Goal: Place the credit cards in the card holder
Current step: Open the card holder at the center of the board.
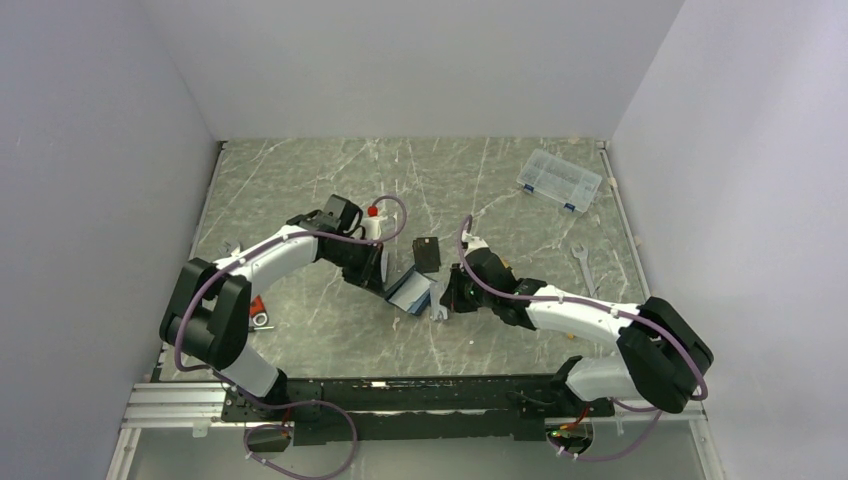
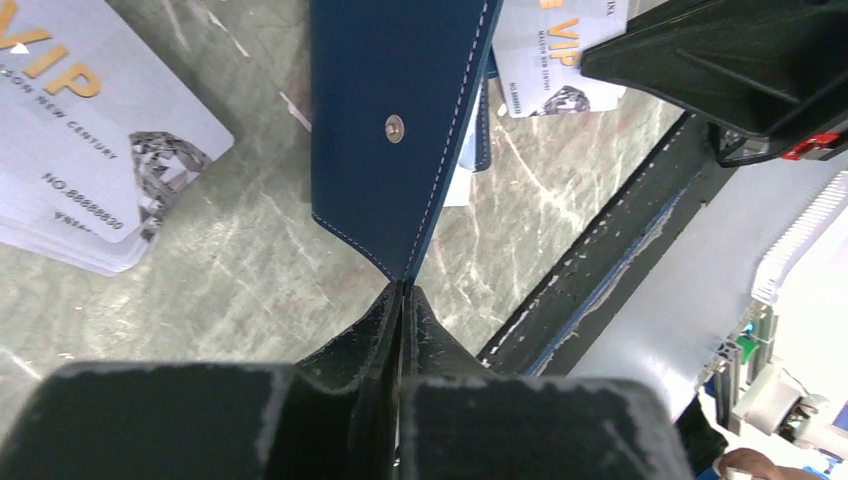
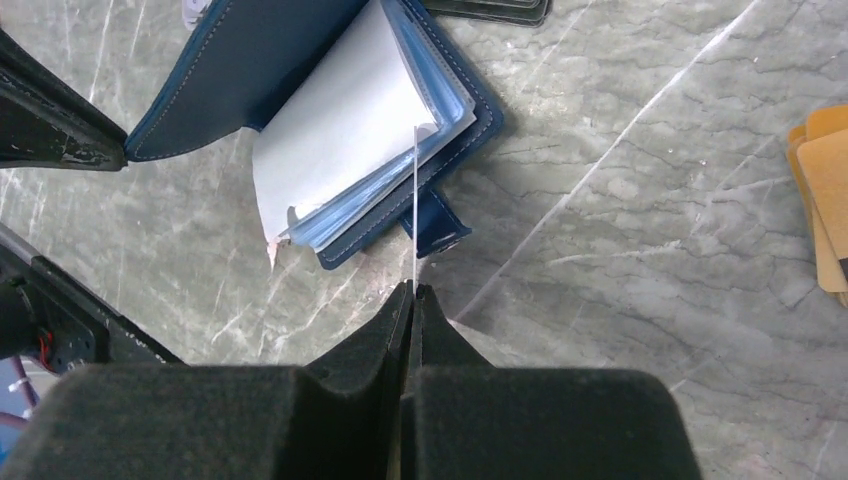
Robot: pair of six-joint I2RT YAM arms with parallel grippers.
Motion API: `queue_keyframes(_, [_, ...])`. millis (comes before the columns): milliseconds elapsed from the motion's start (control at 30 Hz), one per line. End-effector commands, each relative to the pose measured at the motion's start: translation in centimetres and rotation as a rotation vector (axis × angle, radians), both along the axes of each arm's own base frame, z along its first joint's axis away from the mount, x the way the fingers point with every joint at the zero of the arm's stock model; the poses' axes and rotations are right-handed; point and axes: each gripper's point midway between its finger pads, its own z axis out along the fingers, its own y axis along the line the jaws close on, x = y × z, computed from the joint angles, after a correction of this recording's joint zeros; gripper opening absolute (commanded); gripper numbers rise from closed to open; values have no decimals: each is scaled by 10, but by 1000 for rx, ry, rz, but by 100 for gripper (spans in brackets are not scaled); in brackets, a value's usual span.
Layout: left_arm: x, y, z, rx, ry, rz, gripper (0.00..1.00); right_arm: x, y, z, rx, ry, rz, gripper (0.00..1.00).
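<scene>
Midway between the side edges of the grey marbled table (image 1: 300,180), the left gripper (image 2: 402,292) pinched the cover of the open navy leather-like card holder (image 2: 385,120); the right gripper (image 3: 413,292) clamped a thin pale plastic card (image 3: 415,210), edge-on, its face hidden; the orange-gold cards (image 3: 825,190) were cropped

Marbled table (image 1: 330,340): cards (image 2: 80,150), box (image 1: 560,180), wrench (image 1: 583,265)

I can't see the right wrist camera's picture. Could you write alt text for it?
The right hand pinches a thin pale card, seen edge-on, its tip at the open navy card holder on the marbled table. Orange cards sit at the right edge.
</scene>
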Motion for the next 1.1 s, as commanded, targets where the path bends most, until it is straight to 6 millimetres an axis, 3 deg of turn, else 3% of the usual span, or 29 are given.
queue_keyframes(0, [15,9,-4,48,-73,14,11,11,1,7,-12,-12,-54,0])
queue_keyframes(100, [26,15,-7,104,-95,36,19,11,3,3,-19,3,-44,0])
queue_keyframes(200, [36,19,-8,140,-119,57,21,10,4,-2,-25,11,-38,0])
queue_keyframes(600, [83,16,3,182,-192,131,22,-7,-4,-21,-53,36,-9,0])
queue_keyframes(1067, [113,10,-19,249,-219,164,21,-14,-5,-34,-58,43,19,0])
